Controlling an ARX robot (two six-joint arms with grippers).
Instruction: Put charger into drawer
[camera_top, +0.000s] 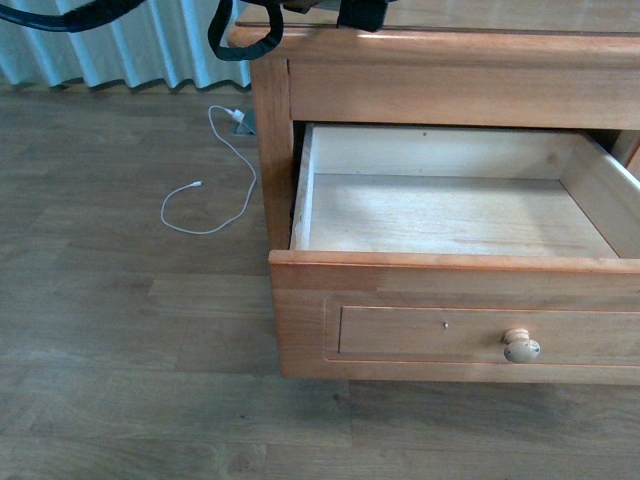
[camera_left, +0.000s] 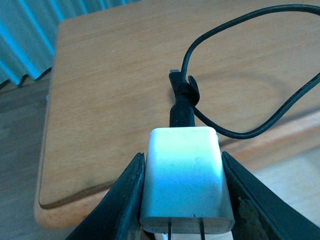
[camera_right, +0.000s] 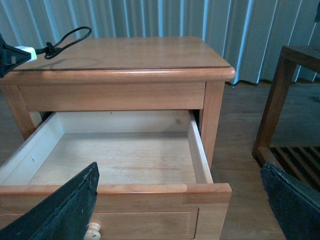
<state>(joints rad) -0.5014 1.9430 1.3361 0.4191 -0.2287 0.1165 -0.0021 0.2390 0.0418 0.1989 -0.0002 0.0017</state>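
The charger (camera_left: 182, 175), a white plug block with its two metal prongs toward the wrist camera, is clamped between my left gripper's (camera_left: 182, 159) dark fingers (camera_left: 131, 195). Its black looped cable (camera_left: 235, 75) trails over the cabinet top (camera_left: 110, 100). In the right wrist view the charger (camera_right: 25, 52) hangs at the far left edge of that top, above the drawer's left side. The drawer (camera_top: 450, 215) is pulled out, its pale wood inside bare, with a round knob (camera_top: 521, 346) on its panel front. My right gripper (camera_right: 180, 170) is open in front of the drawer (camera_right: 120, 155), holding nothing.
A thin white cable (camera_top: 215, 190) lies on the wooden floor left of the cabinet, near the pale curtain (camera_top: 120, 50). A dark wooden rack (camera_right: 285, 100) stands right of the cabinet. The black cable loop (camera_top: 245, 45) dangles at the cabinet's top left corner.
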